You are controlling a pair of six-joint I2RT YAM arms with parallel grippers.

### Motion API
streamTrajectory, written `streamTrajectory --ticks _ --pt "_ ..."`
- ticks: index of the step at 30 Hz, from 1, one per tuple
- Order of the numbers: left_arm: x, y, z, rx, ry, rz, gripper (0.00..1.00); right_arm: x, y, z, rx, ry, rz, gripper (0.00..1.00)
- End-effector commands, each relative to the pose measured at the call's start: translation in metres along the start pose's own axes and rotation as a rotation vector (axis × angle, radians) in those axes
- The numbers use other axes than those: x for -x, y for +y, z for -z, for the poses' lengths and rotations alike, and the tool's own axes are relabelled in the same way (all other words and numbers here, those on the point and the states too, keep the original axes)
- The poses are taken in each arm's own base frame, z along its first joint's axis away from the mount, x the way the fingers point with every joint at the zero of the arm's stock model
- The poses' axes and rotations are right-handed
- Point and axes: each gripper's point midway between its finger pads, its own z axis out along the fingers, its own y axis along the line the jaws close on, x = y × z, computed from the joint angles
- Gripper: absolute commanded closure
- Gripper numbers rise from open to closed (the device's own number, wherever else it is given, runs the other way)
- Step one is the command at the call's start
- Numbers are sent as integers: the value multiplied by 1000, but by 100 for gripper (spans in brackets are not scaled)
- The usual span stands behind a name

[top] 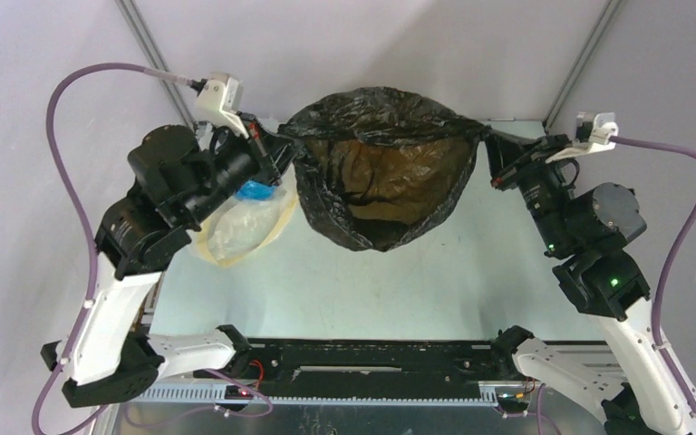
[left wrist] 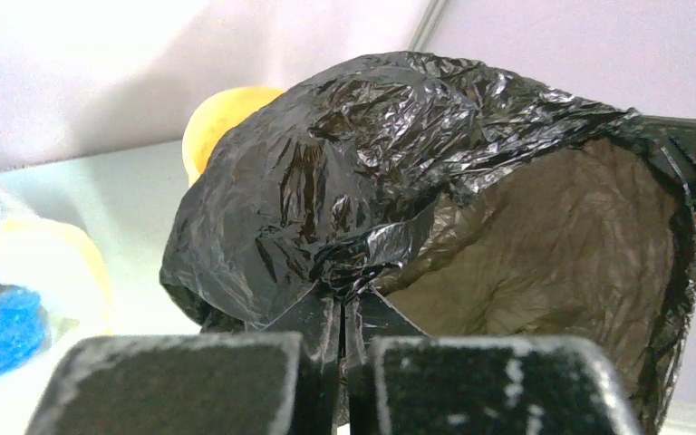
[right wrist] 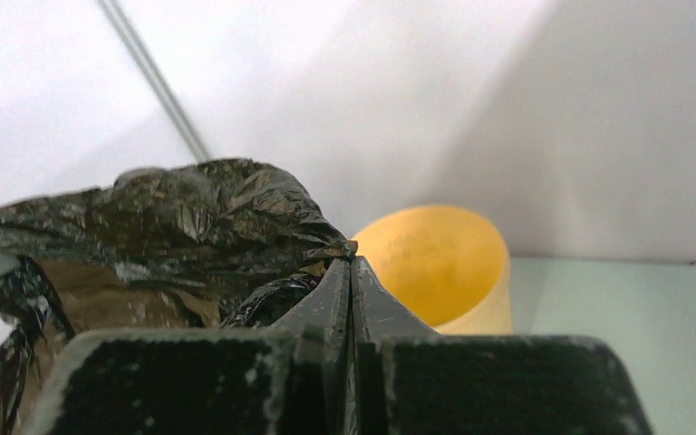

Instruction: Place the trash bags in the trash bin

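Fingers (left wrist: 304,317) of left gripper (top: 281,152) and right gripper (top: 494,149) clench opposite rim edges of crinkled black plastic bag (top: 376,172), open over pale green table (top: 326,281). Round yellow-orange plastic bin (right wrist: 435,254) stands behind, near lilac wall (top: 372,45).

Black bag (top: 376,177): thin glossy crinkled plastic; bin (right wrist: 439,263): smooth yellow plastic.
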Motion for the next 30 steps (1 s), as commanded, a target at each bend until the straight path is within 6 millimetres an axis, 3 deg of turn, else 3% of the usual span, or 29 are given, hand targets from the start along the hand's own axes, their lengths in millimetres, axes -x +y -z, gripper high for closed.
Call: streamTrajectory --ticks 1,10,15,23,30 --pt "52 -12 -5 -40 -177 -22 100 66 -6 -6 -53 -220 -3 100" --pt "122 -13 -23 -32 -425 -20 100 122 -24 -21 -143 -389 28 100" --pt "142 -11 -48 -45 -458 -11 100 132 -35 -42 -171 -409 41 100" --pt "130 11 -109 -67 -398 38 100 123 -56 -67 -195 -394 30 100" --pt "101 36 -153 -47 -323 44 100 92 -80 -79 -217 -331 11 100"
